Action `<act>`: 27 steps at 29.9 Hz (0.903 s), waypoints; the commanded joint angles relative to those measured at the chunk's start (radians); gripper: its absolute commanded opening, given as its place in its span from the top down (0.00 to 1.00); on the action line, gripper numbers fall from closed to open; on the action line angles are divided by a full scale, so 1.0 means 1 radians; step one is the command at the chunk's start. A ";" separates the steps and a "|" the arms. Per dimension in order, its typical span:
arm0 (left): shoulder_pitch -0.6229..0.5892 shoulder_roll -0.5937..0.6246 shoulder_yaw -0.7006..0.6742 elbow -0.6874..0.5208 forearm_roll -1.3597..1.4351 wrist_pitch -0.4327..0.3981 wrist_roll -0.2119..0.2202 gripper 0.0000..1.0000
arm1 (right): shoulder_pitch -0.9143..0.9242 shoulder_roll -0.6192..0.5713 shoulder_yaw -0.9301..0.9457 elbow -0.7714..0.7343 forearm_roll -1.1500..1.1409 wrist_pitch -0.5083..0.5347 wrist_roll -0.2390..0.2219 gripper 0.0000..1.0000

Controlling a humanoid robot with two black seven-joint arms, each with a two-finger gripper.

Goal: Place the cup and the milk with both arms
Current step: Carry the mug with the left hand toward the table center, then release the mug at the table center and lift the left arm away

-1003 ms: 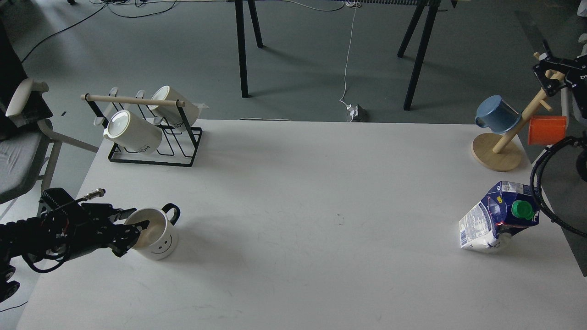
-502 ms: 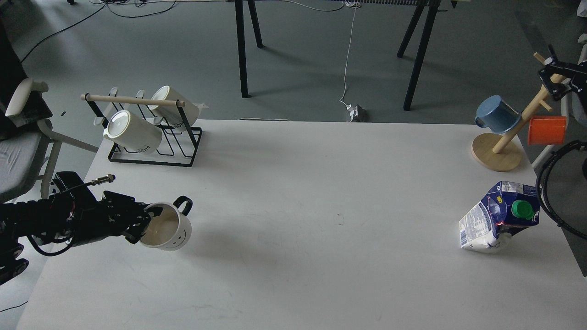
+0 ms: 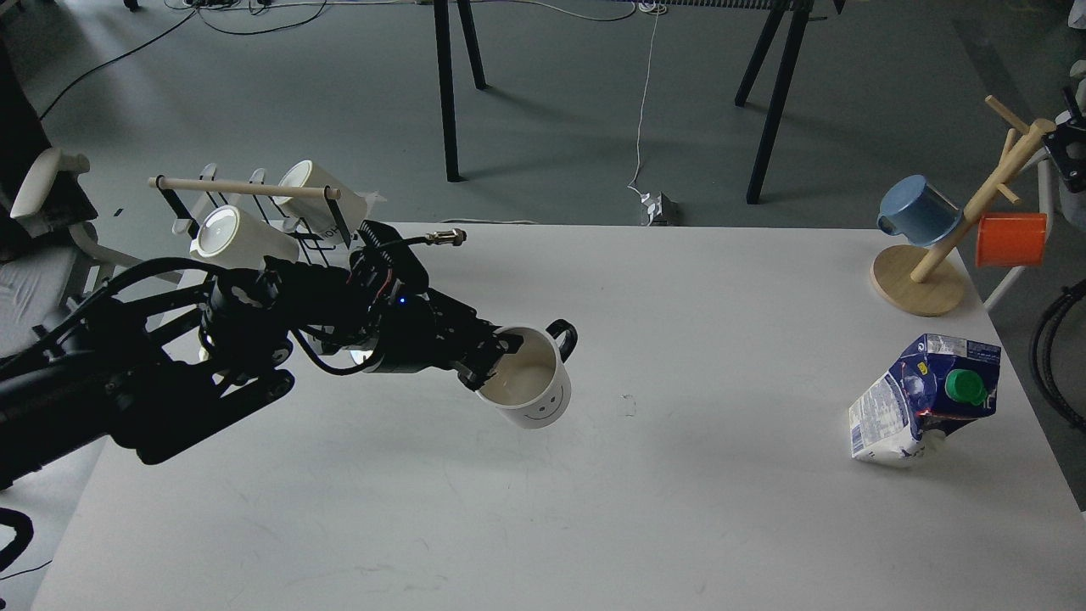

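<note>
Cup: the white smiley cup [image 3: 528, 383] hangs tilted above the worktop [image 3: 543, 509], a little left of its middle, carried by the rim.
Left claw: the left claw [image 3: 488, 361] is clenched on the cup's near rim, one finger inside and one outside, the handle pointing away to the right.
Milk: the blue and white milk carton [image 3: 920, 399] with its green cap stands upright on the worktop near the right edge, untouched.
Right claw: only a dark corner [image 3: 1071, 153] shows at the right border beside the wooden tree; I cannot tell whether it is released or clenched.
Progress: by my judgement about a third done, since the cup is lifted but not set down and the milk is not yet grasped.
Left to do: put the cup down, then pick up and place the milk.
Count: one smiley cup; one milk carton; two white mugs [image 3: 242, 238] on the wire rack [image 3: 174, 199]; one blue cup [image 3: 916, 210] and one orange cup [image 3: 1010, 239] on the wooden tree [image 3: 920, 284]; five cups in all.
</note>
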 commanded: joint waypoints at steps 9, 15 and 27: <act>0.029 -0.248 0.042 0.157 0.126 -0.024 0.036 0.94 | -0.001 -0.036 0.016 0.000 -0.001 0.000 -0.002 0.01; 0.086 -0.234 0.077 0.148 0.126 -0.022 0.038 0.90 | -0.003 -0.036 0.016 0.000 0.000 0.000 0.000 0.01; 0.087 -0.239 0.065 0.158 0.126 -0.009 0.035 0.43 | -0.006 -0.038 0.016 0.000 0.000 0.000 0.000 0.01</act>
